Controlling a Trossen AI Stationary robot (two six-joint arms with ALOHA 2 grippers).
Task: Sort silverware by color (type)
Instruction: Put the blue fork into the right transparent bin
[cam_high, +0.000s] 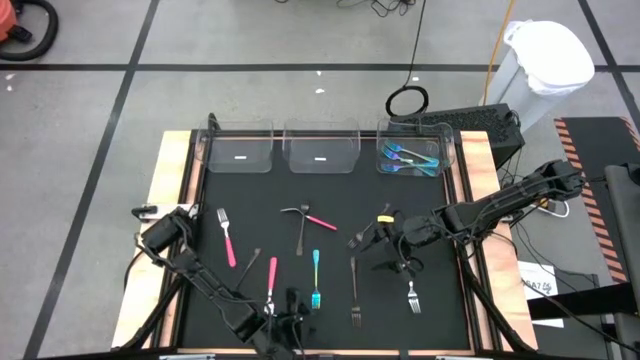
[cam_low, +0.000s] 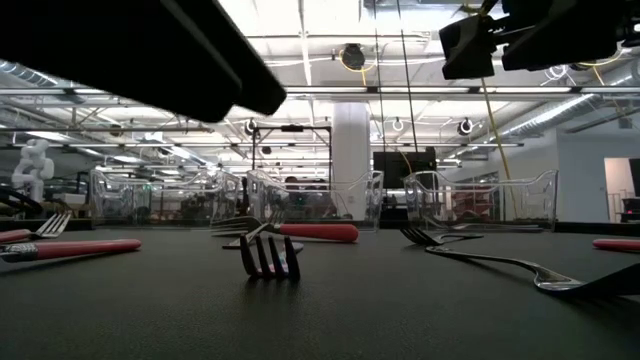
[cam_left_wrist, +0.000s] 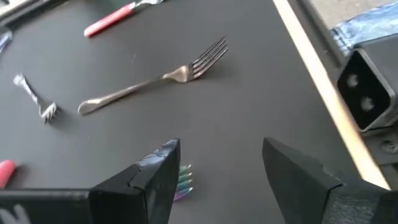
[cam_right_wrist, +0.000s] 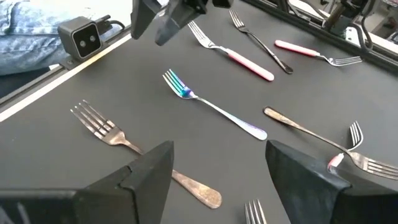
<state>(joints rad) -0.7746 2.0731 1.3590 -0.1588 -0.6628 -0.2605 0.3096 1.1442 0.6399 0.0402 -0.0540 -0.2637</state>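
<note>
Forks lie scattered flat on the black mat. A teal fork (cam_high: 315, 278) lies near the near edge, and its tines (cam_left_wrist: 183, 177) show beside one finger of my left gripper (cam_left_wrist: 221, 146), which hovers open above the mat (cam_high: 290, 308). My right gripper (cam_right_wrist: 217, 149) hangs open over the mat's right half (cam_high: 368, 240), above a bronze-dark fork (cam_right_wrist: 143, 152). Pink-handled forks (cam_high: 226, 238) (cam_high: 271, 280) lie at left. Another pink one (cam_high: 318, 220) crosses a dark fork (cam_high: 300, 228). A silver fork (cam_high: 412, 295) rests at right.
Three clear bins stand along the far edge: the left (cam_high: 240, 150) and middle (cam_high: 320, 150) hold no silverware that I can see, and the right (cam_high: 410, 155) holds blue-handled pieces. A wooden rim (cam_high: 175, 190) frames the mat. A small camera box (cam_right_wrist: 84, 37) sits by the near edge.
</note>
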